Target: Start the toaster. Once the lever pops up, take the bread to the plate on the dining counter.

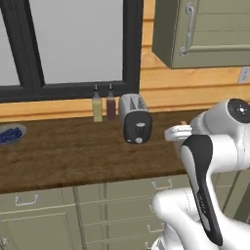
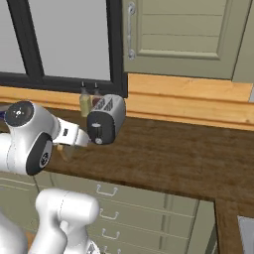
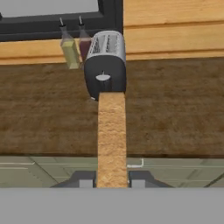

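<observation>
Bread slice (image 3: 112, 140) held edge-on between the closed fingers (image 3: 112, 179), in front of the toaster (image 3: 105, 64) and clear of its slots, apparently lifted out for carrying; toaster stands on the worktop (image 3: 175, 109).

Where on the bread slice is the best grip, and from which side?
Across its thin dimension, near one edge, coming in edge-on. The bread is a flat, thin slice, so its two broad faces suit the fingers. The hand is shut on it that way, slice jutting toward the toaster.
</observation>
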Controlling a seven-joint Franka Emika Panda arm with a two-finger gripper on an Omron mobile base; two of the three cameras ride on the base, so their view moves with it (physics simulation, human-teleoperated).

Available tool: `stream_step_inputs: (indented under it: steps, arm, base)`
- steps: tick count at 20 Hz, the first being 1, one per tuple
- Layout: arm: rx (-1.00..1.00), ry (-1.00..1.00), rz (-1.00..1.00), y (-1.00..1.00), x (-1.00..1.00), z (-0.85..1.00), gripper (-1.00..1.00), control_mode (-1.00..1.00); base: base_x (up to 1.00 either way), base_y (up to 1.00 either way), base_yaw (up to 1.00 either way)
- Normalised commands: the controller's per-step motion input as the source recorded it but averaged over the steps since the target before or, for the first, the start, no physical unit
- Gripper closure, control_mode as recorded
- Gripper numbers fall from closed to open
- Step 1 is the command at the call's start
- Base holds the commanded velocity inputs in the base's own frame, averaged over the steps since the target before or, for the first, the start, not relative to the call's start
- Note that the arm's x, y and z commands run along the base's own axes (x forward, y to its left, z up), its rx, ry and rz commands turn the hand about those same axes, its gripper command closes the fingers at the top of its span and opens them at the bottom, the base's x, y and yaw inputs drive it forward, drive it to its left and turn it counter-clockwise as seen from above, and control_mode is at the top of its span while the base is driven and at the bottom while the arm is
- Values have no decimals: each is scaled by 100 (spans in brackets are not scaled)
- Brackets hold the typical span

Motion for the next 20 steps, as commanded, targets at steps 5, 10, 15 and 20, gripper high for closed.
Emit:
stream_step_inputs:
  steps: [5,10,15,20]
  arm:
    - [0,0,0,0,0,0,100,100]
    - [0,0,0,0,0,0,100,100]
    - [0,0,0,0,0,0,100,100]
    - [0,0,0,0,0,0,100,100]
  base:
    - [-35,49,65]
    - [0,26,95]
    - [0,10,94]
    - [0,12,91]
